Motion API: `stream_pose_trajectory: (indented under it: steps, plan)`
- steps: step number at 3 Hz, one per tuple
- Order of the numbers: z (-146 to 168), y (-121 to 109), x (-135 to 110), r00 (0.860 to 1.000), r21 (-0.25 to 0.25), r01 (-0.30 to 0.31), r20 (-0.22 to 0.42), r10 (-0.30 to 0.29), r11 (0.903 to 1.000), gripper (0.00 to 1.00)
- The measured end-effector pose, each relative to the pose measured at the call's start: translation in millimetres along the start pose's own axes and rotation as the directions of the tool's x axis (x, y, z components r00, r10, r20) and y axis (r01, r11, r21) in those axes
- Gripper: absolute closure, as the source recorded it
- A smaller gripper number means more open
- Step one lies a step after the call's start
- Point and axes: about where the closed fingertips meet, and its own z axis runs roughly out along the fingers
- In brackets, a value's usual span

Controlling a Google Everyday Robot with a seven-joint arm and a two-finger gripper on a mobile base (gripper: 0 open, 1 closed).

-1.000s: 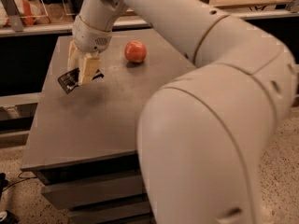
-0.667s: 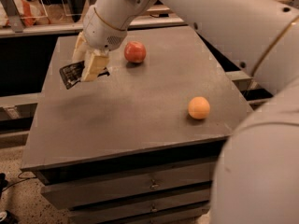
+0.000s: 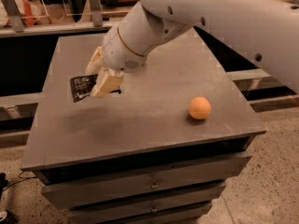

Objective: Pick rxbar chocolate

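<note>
Camera view, the only one.

- Gripper (image 3: pixel 96 82) sits over the grey table (image 3: pixel 154 125), toward 9 o'clock on the top. It hangs from the big white arm (image 3: pixel 149 27), which comes in from 1 o'clock.
- The cream fingers (image 3: pixel 108 82) are narrow and clamped on the rxbar chocolate (image 3: pixel 81 87). One finger crosses the front of the bar, the other shows above and behind it.
- The bar is a black wrapper with pale lettering, its broad face toward the camera. Its free end points to 9 o'clock.
- A soft dark patch lies on the table at 6 o'clock of the bar. I read it as a shadow, so the bar is probably clear of the surface.
- Orange fruit (image 3: pixel 199 108) rests at 4 o'clock on the top, well apart from the gripper. Drawer fronts (image 3: pixel 149 183) are below.

Change against 0.7 s ago:
- Then the bar hung tilted at the table's 9 o'clock edge, with less of its face showing. Now it lies flatter to the lens and further in over the top.
- The red apple, then at 12 o'clock beside the gripper, is now out of sight, probably behind the arm.
- The orange fruit has not moved on the table.

Meaning: the grasp looks made and is holding. I judge the pick essentially done. The main risk is the glossy wrapper slipping from the grip.
</note>
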Motion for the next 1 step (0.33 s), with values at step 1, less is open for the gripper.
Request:
stream_pose_trajectory:
  steps: [1]
  plan:
    - [-0.1,-0.1,-0.2,1.000,0.000,0.000,0.000,0.000,1.0000,1.00]
